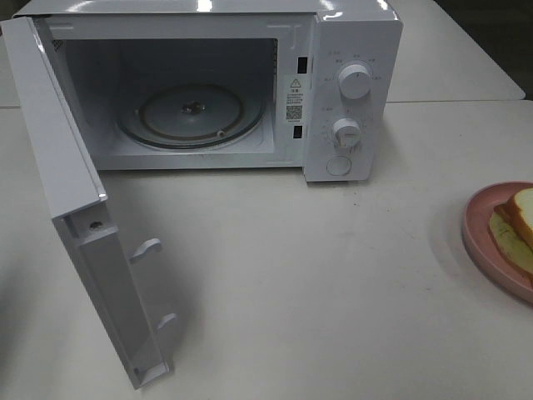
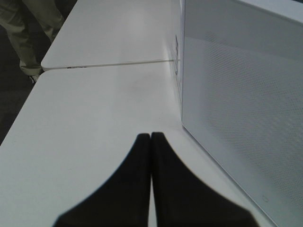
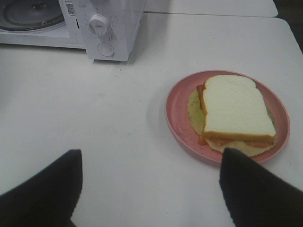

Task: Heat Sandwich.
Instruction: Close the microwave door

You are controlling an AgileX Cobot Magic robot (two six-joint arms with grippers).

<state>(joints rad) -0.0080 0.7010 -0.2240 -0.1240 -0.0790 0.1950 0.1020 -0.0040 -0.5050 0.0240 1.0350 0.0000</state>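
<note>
On a white table (image 1: 291, 275), seen from above, a white microwave (image 1: 350, 92) stands with its door (image 1: 75, 208) swung wide open and a glass turntable (image 1: 191, 115) inside. At the right edge, a sandwich (image 1: 518, 225) lies on a pink plate (image 1: 479, 225).

From the left wrist, the left gripper (image 2: 150, 136) is closed tight on nothing, beside the microwave's open door.

From the right wrist, the right gripper (image 3: 151, 158) is spread wide and empty, near the sandwich (image 3: 236, 111) on its plate (image 3: 177, 113).

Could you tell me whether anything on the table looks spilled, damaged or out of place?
Nothing stands out. The white microwave stands open with its glass turntable bare, and the white-bread sandwich sits intact on its round pink plate, filling slightly overhanging.
</note>
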